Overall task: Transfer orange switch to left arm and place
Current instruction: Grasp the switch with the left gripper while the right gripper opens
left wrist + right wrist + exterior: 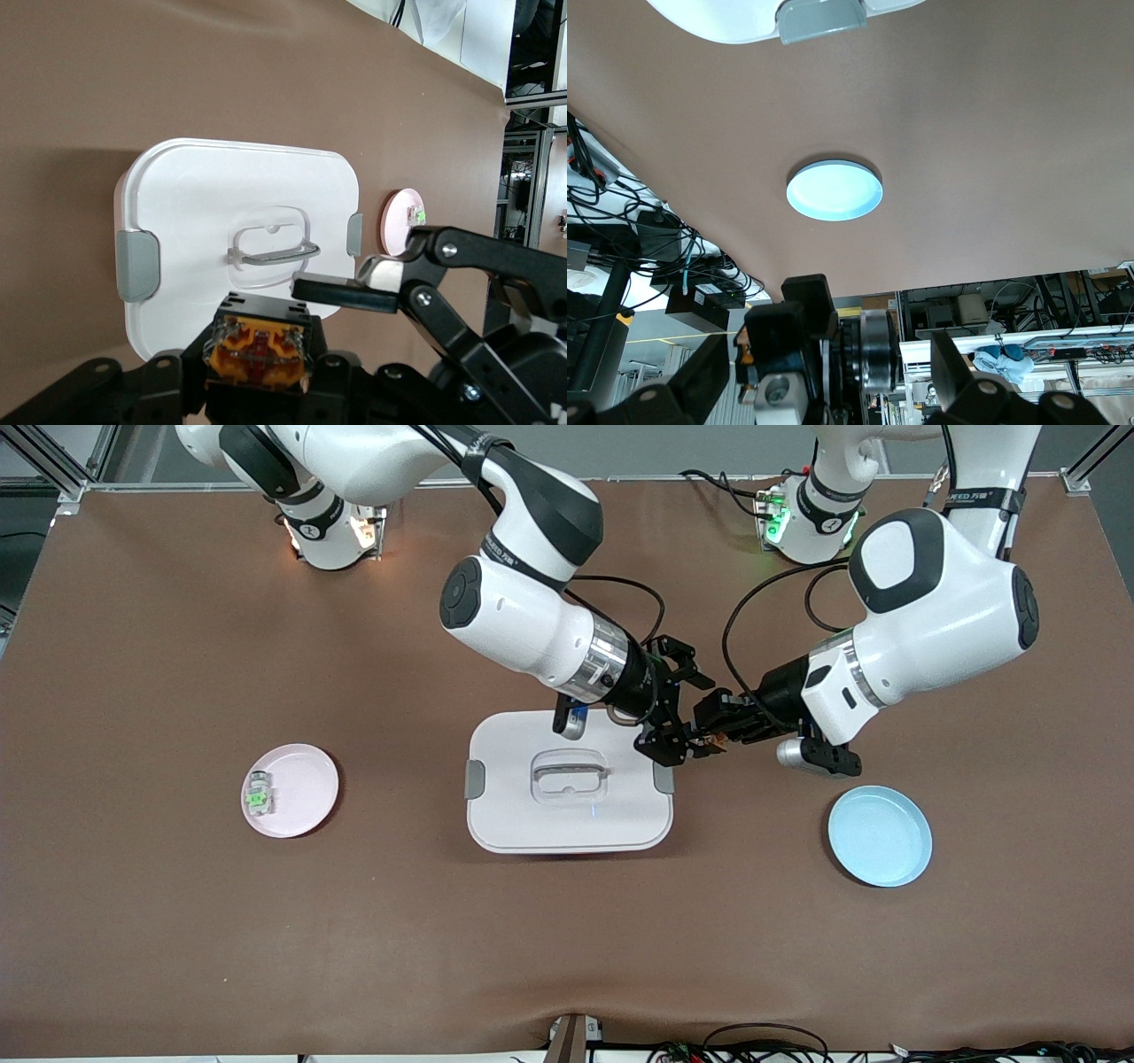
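The orange switch is a tiny black block with an orange middle. My left gripper is shut on it in the air, just off the white box at the box's edge toward the left arm's end. The left wrist view shows the switch held in my left gripper, with the box below. My right gripper is open over that same box edge, its fingers spread on either side of the switch. In the right wrist view my right gripper is open, with the switch between its fingers.
A pink plate holding a clear block with a green centre lies toward the right arm's end. A blue plate lies toward the left arm's end, near my left arm; it also shows in the right wrist view.
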`<action>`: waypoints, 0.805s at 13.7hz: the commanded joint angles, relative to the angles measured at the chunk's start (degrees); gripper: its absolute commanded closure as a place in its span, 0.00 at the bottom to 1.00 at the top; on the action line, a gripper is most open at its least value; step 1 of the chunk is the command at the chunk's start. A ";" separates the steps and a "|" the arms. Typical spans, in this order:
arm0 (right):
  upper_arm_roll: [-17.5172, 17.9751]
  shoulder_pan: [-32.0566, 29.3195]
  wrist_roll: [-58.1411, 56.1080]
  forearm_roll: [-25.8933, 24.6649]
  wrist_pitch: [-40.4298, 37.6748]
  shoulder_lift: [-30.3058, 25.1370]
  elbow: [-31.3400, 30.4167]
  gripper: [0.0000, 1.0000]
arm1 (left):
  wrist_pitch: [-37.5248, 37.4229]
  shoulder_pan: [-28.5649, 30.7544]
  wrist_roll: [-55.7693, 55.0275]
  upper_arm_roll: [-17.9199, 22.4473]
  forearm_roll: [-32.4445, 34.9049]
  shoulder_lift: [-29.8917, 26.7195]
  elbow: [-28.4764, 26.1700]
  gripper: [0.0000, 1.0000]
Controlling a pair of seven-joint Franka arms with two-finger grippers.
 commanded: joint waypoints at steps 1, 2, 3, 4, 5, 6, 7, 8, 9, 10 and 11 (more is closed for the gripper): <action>0.09 0.34 0.07 0.63 0.27 1.25 1.94 0.00 | 0.32 0.89 2.12 0.32 -0.12 -0.27 -0.31 1.00; 0.09 0.34 -0.02 0.63 0.27 1.43 2.03 0.00 | -0.03 2.37 3.26 0.23 0.58 -0.27 -0.57 1.00; 0.09 0.34 -0.45 0.63 0.27 1.52 1.94 0.00 | -1.34 3.17 4.75 0.23 2.68 -0.10 -0.58 1.00; 0.09 0.34 -0.98 0.63 0.27 1.60 1.94 0.00 | -2.22 4.14 5.64 0.23 5.39 0.08 -0.40 1.00; 0.09 0.34 -1.25 0.63 0.27 1.78 1.94 0.00 | -2.32 4.93 5.91 0.23 7.86 0.52 -0.40 1.00; 0.09 0.17 -2.03 0.63 0.10 1.95 2.03 0.00 | -2.58 5.02 5.82 0.23 10.49 0.78 -0.40 1.00; 0.09 -0.10 -4.22 0.63 -0.68 1.87 1.94 0.00 | -2.58 5.02 5.82 0.32 13.65 1.39 -0.40 1.00; -0.26 -0.36 -6.33 0.28 -3.04 1.69 1.94 0.00 | -2.58 5.02 5.91 0.32 17.42 2.10 -0.31 1.00; -0.35 -0.88 -9.39 0.27 -6.63 1.61 1.94 0.00 | -2.58 5.11 6.08 0.23 21.03 3.23 -0.05 1.00; 0.26 -2.54 -12.73 0.45 -9.63 1.34 1.94 0.00 | -2.58 5.03 6.26 0.23 24.46 4.38 0.04 1.00; 0.96 -4.39 -15.11 0.62 -12.01 1.17 1.94 0.00 | -2.49 4.94 6.35 0.23 28.32 5.26 0.04 1.00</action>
